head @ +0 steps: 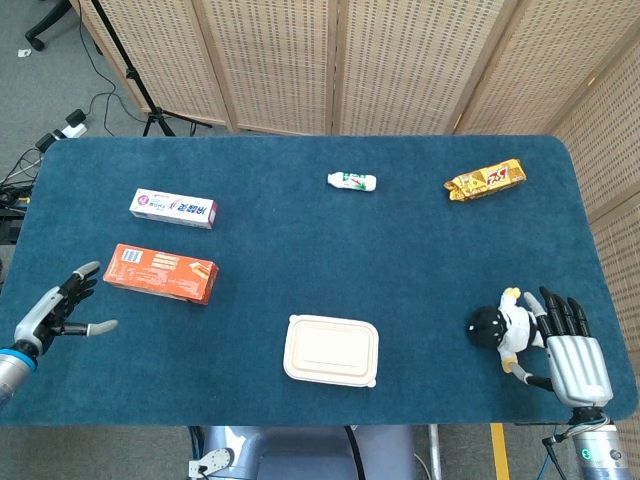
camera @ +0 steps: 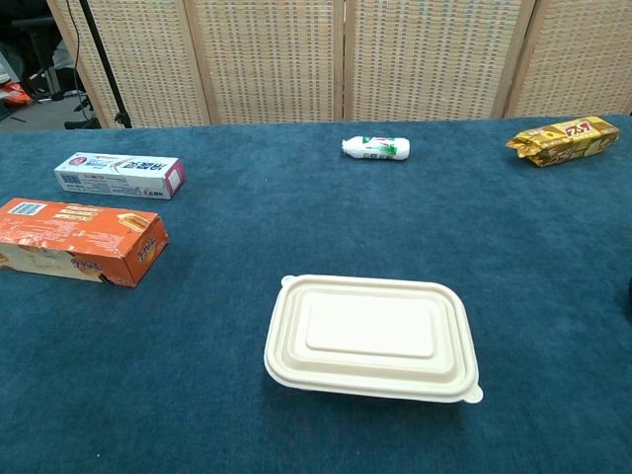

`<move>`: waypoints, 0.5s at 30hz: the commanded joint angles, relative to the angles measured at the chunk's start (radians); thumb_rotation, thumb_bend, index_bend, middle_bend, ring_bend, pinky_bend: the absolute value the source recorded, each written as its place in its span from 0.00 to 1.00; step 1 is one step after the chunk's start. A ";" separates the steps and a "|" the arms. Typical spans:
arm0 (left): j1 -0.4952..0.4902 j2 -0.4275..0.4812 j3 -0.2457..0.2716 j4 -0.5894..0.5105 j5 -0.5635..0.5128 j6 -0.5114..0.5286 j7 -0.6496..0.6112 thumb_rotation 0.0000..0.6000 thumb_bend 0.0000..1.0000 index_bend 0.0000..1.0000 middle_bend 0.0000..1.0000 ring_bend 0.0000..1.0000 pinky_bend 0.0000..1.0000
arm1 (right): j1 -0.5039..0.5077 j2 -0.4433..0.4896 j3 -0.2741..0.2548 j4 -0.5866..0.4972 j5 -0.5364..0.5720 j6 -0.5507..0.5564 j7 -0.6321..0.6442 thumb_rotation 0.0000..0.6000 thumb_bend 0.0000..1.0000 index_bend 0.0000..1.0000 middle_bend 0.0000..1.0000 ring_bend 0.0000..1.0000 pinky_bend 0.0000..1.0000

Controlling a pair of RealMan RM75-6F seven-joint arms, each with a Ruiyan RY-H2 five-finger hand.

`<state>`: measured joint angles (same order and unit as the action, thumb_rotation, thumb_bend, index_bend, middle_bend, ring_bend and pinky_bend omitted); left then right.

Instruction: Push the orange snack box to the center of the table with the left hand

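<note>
The orange snack box (head: 161,273) lies flat on the left side of the blue table (head: 300,250); the chest view shows this orange snack box (camera: 79,240) at its left edge. My left hand (head: 55,312) hovers open near the table's front left corner, left of the box and apart from it, fingers spread toward it. My right hand (head: 570,350) hovers open at the front right, its fingers beside a small penguin toy (head: 500,325). Neither hand shows in the chest view.
A toothpaste box (head: 174,208) lies behind the orange box. A white lidded food container (head: 331,351) sits front centre. A small white bottle (head: 352,181) and a yellow snack packet (head: 485,180) lie toward the back. Wicker screens stand behind the table.
</note>
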<state>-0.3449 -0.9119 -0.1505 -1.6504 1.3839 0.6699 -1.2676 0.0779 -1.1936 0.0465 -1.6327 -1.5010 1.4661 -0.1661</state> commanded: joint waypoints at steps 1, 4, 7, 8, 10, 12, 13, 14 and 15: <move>-0.090 0.031 0.008 0.143 0.122 -0.146 -0.305 1.00 0.01 0.00 0.00 0.00 0.00 | 0.001 -0.001 -0.001 0.000 0.000 -0.003 -0.004 1.00 0.05 0.02 0.00 0.00 0.00; -0.115 0.025 0.035 0.207 0.179 -0.147 -0.399 1.00 0.01 0.00 0.00 0.00 0.00 | 0.001 -0.004 -0.002 0.002 -0.001 -0.003 -0.007 1.00 0.05 0.02 0.00 0.00 0.00; -0.134 0.023 0.063 0.252 0.210 -0.144 -0.480 1.00 0.01 0.00 0.00 0.00 0.00 | 0.002 -0.006 -0.001 0.003 -0.001 -0.004 -0.009 1.00 0.05 0.02 0.00 0.00 0.00; -0.142 0.021 0.075 0.267 0.225 -0.141 -0.507 1.00 0.01 0.00 0.00 0.00 0.00 | 0.002 -0.006 -0.001 0.002 -0.001 -0.004 -0.010 1.00 0.05 0.02 0.00 0.00 0.00; -0.162 0.010 0.106 0.309 0.251 -0.142 -0.557 1.00 0.01 0.00 0.00 0.00 0.00 | 0.003 -0.006 -0.002 0.001 -0.002 -0.003 -0.010 1.00 0.05 0.02 0.00 0.00 0.00; -0.179 -0.010 0.132 0.353 0.261 -0.144 -0.600 1.00 0.01 0.00 0.00 0.00 0.00 | 0.002 -0.007 -0.001 0.003 -0.002 -0.002 -0.010 1.00 0.05 0.02 0.00 0.00 0.00; -0.186 -0.019 0.142 0.370 0.265 -0.143 -0.615 1.00 0.01 0.00 0.00 0.00 0.00 | 0.002 -0.008 -0.001 0.004 0.000 -0.003 -0.009 1.00 0.05 0.02 0.00 0.00 0.00; -0.192 -0.026 0.153 0.384 0.270 -0.141 -0.630 1.00 0.01 0.00 0.00 0.00 0.00 | 0.002 -0.008 -0.001 0.004 0.001 -0.004 -0.010 1.00 0.05 0.02 0.00 0.00 0.00; -0.201 -0.037 0.169 0.400 0.276 -0.140 -0.654 1.00 0.01 0.00 0.00 0.00 0.00 | 0.003 -0.009 0.000 0.005 0.002 -0.005 -0.010 1.00 0.05 0.02 0.00 0.00 0.00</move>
<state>-0.5246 -0.9280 -0.0104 -1.2777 1.6421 0.5315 -1.8877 0.0808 -1.2025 0.0464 -1.6281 -1.4993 1.4616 -0.1762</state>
